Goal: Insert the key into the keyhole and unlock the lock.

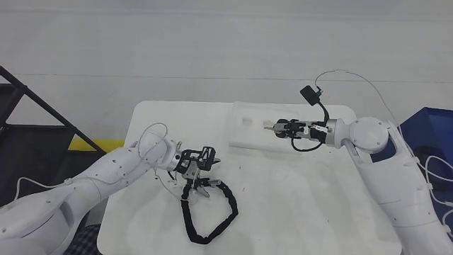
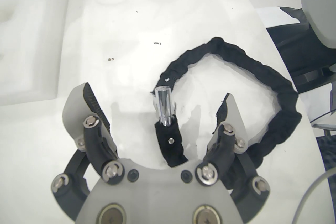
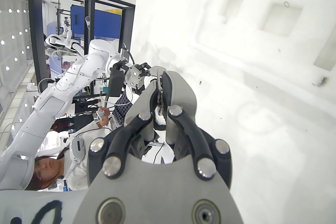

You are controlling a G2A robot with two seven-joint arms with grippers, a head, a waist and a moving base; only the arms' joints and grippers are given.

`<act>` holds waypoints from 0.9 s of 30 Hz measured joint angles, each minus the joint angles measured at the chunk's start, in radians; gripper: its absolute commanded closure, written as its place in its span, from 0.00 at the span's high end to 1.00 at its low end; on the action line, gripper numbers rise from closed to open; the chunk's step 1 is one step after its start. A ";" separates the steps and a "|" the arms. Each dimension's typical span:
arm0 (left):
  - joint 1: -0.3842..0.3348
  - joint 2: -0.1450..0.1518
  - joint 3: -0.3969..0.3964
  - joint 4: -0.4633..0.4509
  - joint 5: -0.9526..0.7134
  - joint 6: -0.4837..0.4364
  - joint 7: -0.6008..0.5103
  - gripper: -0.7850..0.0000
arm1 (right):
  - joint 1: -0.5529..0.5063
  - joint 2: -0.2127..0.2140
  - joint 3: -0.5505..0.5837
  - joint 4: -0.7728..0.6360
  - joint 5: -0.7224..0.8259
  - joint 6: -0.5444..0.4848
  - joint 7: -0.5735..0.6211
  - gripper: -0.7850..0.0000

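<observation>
Plainly, the left hand [image 2: 157,94] hung open astride the chrome cylinder [image 2: 163,104] of the chain lock [image 2: 262,72], its long axis running straight out between the fingers, while the key [image 3: 159,101] sat pinched in the closed right hand [image 3: 161,80], well apart over the foam tray [image 1: 248,138].

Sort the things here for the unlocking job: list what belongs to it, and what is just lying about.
Belongs to the job:
- black fabric-sleeved chain lock, with its silver cylinder end inside the open left gripper
- small metal key, pinched in the right gripper

Just lying about:
- white foam tray with rectangular recesses
- small dark specks on the white table
</observation>
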 measured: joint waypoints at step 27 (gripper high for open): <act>0.093 -0.019 -0.040 0.075 0.177 0.164 0.150 0.56 | 0.000 0.000 0.000 0.000 0.000 0.000 0.000 0.00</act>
